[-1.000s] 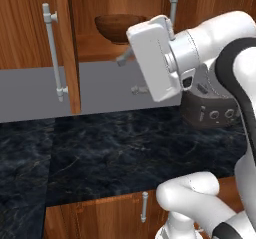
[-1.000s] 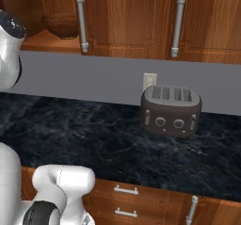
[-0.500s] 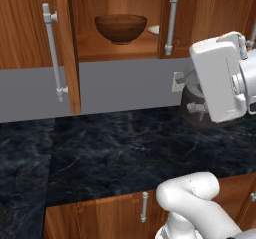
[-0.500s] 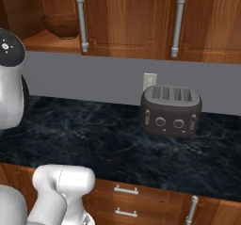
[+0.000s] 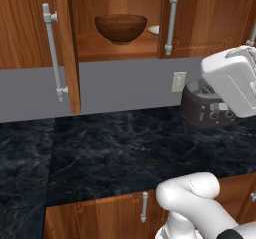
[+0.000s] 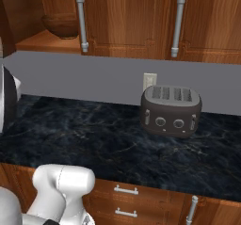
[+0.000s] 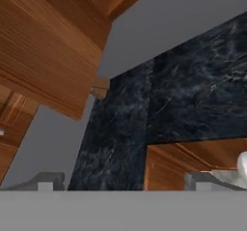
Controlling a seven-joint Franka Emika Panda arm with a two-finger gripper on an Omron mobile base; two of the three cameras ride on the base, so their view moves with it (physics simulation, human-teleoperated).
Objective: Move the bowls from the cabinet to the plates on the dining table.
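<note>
While the cabinet (image 5: 115,18) stood with its left door swung open, the dark-brown wooden bowl (image 5: 120,28) sat upright on the inner shelf, and a sliver of the cream bowl (image 5: 153,30) showed just beside it, partly hidden behind the edge of the right door. The wooden bowl could also be picked out at the far left of the right base view, beside a silver bar handle. The robot's hand (image 5: 235,80) hung off to the right, above the black marble counter (image 5: 115,148) and in front of the dark toaster (image 6: 170,110), well apart from both bowls. In the hand view the gripper (image 7: 123,181) showed two grey fingertips (image 7: 46,180) set wide apart with nothing between them, though the tips were barely visible, so the exact spread was hard to judge. The camera there looked across the counter edge and the underside of the wall cabinet. No plates or dining table appeared. The likely risks were these: reaching back toward the shelf, the bulky wrist might clip the open door or its handle, and a careless approach to the deep bowl might push it against the cream one or off the shelf lip.
</note>
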